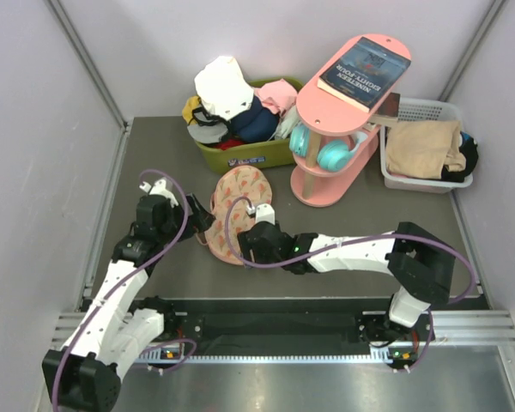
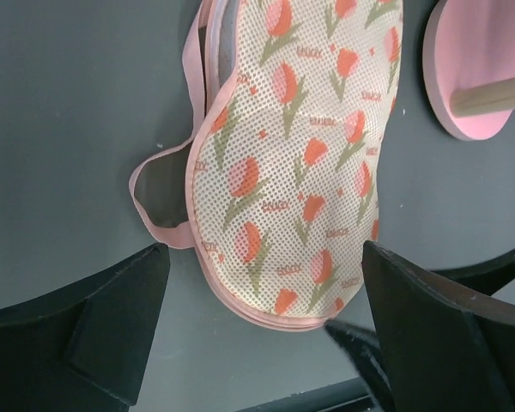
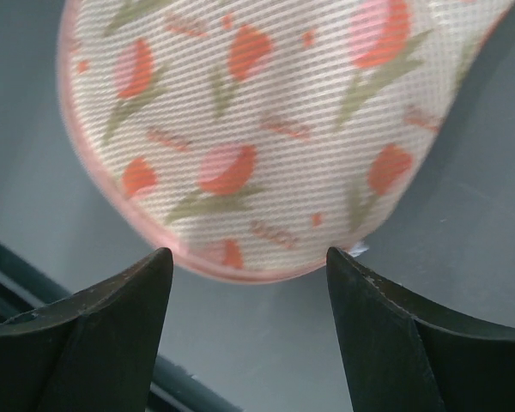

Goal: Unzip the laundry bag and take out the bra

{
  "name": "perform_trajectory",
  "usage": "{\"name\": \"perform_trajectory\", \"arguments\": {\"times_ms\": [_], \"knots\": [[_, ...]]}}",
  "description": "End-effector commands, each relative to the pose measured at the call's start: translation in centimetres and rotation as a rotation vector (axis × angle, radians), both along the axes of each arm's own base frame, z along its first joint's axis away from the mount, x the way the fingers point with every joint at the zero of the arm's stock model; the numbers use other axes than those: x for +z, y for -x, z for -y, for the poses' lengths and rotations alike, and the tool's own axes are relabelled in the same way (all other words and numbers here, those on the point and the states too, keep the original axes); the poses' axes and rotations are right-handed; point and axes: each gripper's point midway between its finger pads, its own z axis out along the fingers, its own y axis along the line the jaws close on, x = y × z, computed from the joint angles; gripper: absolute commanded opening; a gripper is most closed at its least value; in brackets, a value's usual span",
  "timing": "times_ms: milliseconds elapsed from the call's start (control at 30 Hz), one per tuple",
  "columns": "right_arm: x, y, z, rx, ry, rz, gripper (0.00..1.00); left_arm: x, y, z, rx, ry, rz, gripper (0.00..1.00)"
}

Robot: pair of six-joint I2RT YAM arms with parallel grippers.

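The left end effector (image 2: 262, 275) hangs wide open at the left edge of the laundry bag (image 2: 300, 172), holding nothing; the right end effector (image 3: 249, 266) is also open and empty, just before the bag's near rounded end; the bag lies flat on the dark surface (image 2: 69, 129); I judge the zip is not yet undone, and no bra shows; the next move needs one arm to pin the bag while the other finds the zip pull, which I cannot locate; beyond stand a green bin (image 1: 240, 157) and a pink shelf (image 1: 322, 196).
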Motion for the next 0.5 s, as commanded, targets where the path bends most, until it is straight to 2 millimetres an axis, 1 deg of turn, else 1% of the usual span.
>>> {"name": "perform_trajectory", "arguments": {"times_ms": [0, 133, 200, 300, 367, 433, 467], "knots": [[3.8, 1.2, -3.6, 0.041, -0.108, 0.071, 0.72, 2.4, -0.5, -1.0, 0.039, -0.030, 0.045, 0.98], [5.3, 1.6, -5.4, 0.113, -0.166, 0.120, 0.73, 3.2, -1.2, -1.8, 0.063, -0.075, 0.081, 0.99], [5.9, 1.7, -6.0, 0.157, -0.169, 0.152, 0.73, 2.9, -1.8, -2.8, 0.101, -0.109, 0.071, 0.99], [7.1, 1.6, -7.1, 0.211, -0.176, 0.206, 0.73, 2.4, -2.2, -3.0, 0.116, -0.101, 0.043, 0.99], [7.9, 1.5, -7.9, 0.235, -0.188, 0.232, 0.73, 2.4, -2.5, -2.9, 0.112, -0.082, 0.053, 0.99], [7.7, 1.4, -8.6, 0.266, -0.185, 0.253, 0.68, 2.5, -2.7, -2.9, 0.118, -0.076, 0.059, 0.99], [7.4, 1.4, -8.8, 0.273, -0.181, 0.258, 0.61, 2.4, -2.7, -2.9, 0.118, -0.073, 0.060, 0.99]]}}
